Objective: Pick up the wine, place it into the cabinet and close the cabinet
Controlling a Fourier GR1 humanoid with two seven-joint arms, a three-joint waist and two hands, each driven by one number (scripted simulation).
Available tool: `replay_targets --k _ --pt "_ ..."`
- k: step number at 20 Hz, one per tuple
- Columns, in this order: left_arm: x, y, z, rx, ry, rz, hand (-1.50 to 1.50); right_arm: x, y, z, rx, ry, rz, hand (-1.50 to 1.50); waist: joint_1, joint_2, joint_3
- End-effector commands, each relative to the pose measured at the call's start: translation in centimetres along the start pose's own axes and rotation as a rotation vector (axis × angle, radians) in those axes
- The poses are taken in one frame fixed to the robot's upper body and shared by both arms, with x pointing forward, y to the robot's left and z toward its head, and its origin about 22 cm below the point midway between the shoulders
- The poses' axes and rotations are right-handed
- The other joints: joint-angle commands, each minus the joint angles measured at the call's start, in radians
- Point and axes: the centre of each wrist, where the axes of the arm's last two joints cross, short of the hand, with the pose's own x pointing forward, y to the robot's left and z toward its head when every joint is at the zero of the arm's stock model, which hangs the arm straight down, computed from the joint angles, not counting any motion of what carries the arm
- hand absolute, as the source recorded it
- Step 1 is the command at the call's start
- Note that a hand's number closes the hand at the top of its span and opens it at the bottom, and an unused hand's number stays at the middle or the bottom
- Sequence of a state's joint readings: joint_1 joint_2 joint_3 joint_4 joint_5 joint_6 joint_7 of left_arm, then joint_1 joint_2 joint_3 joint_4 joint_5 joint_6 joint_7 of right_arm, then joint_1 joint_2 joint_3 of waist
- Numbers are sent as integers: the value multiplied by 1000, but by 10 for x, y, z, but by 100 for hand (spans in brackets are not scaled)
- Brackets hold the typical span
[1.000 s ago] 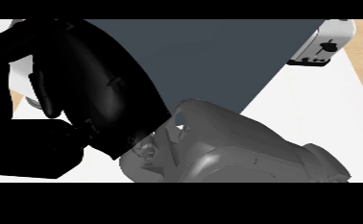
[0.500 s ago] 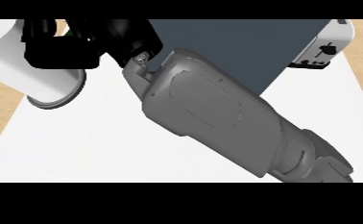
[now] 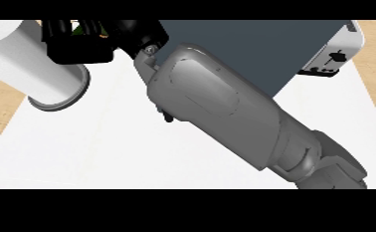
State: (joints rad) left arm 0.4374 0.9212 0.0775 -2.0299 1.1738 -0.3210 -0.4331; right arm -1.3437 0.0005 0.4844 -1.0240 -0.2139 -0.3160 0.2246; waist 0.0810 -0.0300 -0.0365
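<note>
My right forearm [image 3: 220,106] crosses the head view from the lower right to the upper left. Its black hand [image 3: 95,39] sits at the top left edge, fingers curled. A thin green sliver of the wine bottle [image 3: 74,27] shows between the fingers; the rest of the bottle is hidden by the hand. The dark blue-grey cabinet door [image 3: 257,47] spreads behind the forearm at the top centre. The cabinet's inside is out of sight. My left hand does not show.
A white cylinder with a grey rim [image 3: 44,76] sits at the left, just below the hand. A white toaster [image 3: 334,52] stands at the top right. The white counter [image 3: 110,146] fills the lower left, with a wooden edge [image 3: 9,101] at the far left.
One second ago the black hand filled the left of the view, close up. It has since moved away to the top left, and the forearm now stretches across the picture.
</note>
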Motion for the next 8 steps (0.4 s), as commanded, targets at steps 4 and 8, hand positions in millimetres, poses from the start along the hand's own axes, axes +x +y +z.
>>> replay_targets --k 4,8 --pt "3 2 0 28 -8 -3 150 -81 -76 10 -227 213 56 150 -46 63 35" --pt "6 -2 -6 15 -8 -10 150 -81 -76 7 -224 211 57 150 -50 64 36"
